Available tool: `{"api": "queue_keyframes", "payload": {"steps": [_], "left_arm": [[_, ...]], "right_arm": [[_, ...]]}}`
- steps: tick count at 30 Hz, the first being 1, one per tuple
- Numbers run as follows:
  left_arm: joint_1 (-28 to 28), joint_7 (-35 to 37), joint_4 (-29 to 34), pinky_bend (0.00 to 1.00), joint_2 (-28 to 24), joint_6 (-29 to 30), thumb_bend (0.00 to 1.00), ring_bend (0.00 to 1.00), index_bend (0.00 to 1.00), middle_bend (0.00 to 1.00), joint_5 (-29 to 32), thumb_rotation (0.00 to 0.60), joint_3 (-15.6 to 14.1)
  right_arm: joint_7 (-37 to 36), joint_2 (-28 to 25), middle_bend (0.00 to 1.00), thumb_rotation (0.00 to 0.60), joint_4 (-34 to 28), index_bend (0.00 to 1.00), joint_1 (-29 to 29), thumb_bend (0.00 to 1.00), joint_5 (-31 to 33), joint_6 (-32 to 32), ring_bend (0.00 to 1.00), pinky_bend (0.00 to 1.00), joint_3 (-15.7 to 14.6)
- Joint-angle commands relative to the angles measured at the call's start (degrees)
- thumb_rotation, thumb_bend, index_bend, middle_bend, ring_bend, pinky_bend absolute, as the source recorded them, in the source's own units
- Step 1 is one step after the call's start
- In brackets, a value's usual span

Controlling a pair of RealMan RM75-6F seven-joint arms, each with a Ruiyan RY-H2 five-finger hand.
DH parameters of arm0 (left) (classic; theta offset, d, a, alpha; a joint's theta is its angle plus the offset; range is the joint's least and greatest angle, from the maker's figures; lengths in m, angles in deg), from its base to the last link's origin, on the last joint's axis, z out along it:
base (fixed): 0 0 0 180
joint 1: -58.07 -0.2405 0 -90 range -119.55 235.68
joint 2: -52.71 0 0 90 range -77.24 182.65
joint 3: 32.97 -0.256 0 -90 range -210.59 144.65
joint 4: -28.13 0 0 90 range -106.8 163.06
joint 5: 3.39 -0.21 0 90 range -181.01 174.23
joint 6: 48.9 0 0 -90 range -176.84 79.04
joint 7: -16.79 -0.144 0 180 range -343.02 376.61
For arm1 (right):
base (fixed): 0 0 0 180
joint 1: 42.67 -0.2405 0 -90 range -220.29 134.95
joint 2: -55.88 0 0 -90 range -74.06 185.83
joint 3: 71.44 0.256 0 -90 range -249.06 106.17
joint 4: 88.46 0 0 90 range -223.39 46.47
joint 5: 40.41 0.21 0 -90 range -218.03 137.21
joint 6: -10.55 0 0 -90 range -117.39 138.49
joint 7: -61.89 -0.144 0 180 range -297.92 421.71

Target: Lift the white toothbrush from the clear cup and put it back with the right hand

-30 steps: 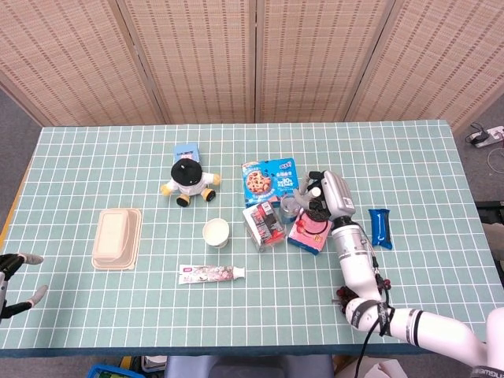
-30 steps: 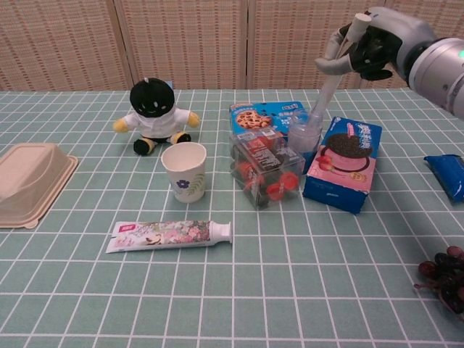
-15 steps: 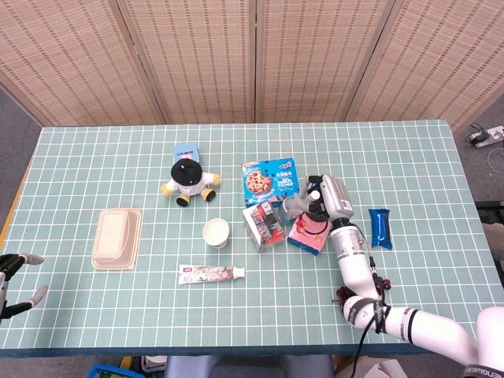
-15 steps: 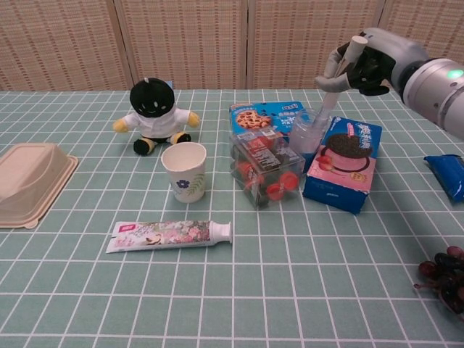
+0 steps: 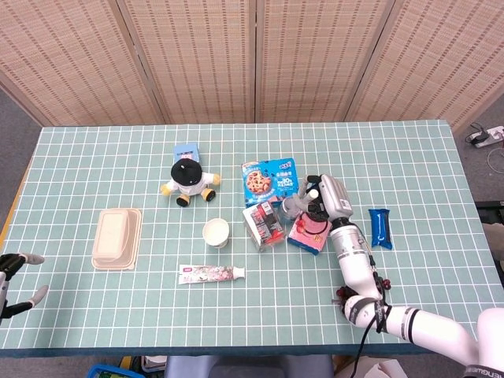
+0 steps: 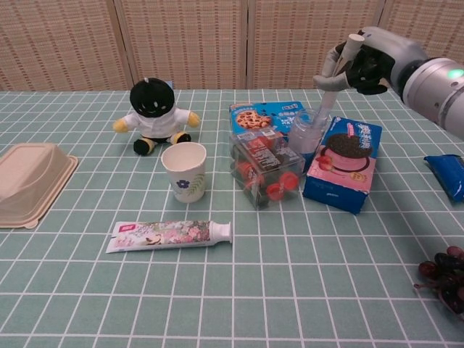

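Observation:
The clear cup (image 6: 305, 132) stands between the blue cookie bag and the pink biscuit box; in the head view the clear cup (image 5: 291, 207) is faint. The white toothbrush (image 6: 332, 85) leans in it, lower end inside the cup, top tilted to the right. My right hand (image 6: 366, 59) grips the toothbrush's top end, above and to the right of the cup; the same right hand (image 5: 326, 196) shows in the head view. My left hand (image 5: 16, 285) hovers at the table's near left corner, fingers apart and holding nothing.
Close around the cup are a blue cookie bag (image 6: 264, 114), a clear box of red sweets (image 6: 266, 168) and a pink biscuit box (image 6: 342, 163). Further off: paper cup (image 6: 185, 170), toothpaste tube (image 6: 170, 235), plush toy (image 6: 154, 105), beige lunch box (image 6: 29, 181), blue wrapper (image 6: 449, 175), grapes (image 6: 444, 274).
My right hand has come down slightly with the toothbrush, whose lower end now sits deeper in the clear cup. The left hand has not moved.

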Motion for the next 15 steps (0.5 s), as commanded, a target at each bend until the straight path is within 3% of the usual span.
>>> {"api": "queue_keyframes", "payload": {"steps": [1,5,15], "left_arm": [[0.0,0.0,0.0,0.43,0.0,0.0,0.25,0.32,0.47,0.41,0.0,0.600,0.0],[0.1,-0.3,-0.1,0.43,0.1,-0.1,0.25,0.32,0.47,0.41,-0.1,0.600,-0.1],[0.3,-0.8,-0.3,0.43,0.3,-0.8,0.25,0.32,0.47,0.41,0.5,0.600,0.0]], "right_arm": [[-0.2,-0.5,1.00,0.600,-0.3,0.29,0.3,0.11,-0.5,-0.1,1.00,1.00,-0.1],[-0.7,-1.6,1.00,0.600,-0.6,0.24,0.9,0.01,-0.9,-0.6,1.00,1.00,-0.4],[-2.1,-7.4,1.00,0.600,-6.5,0.22,4.7,0.00,-5.5,2.5,1.00,1.00,-1.6]]}}
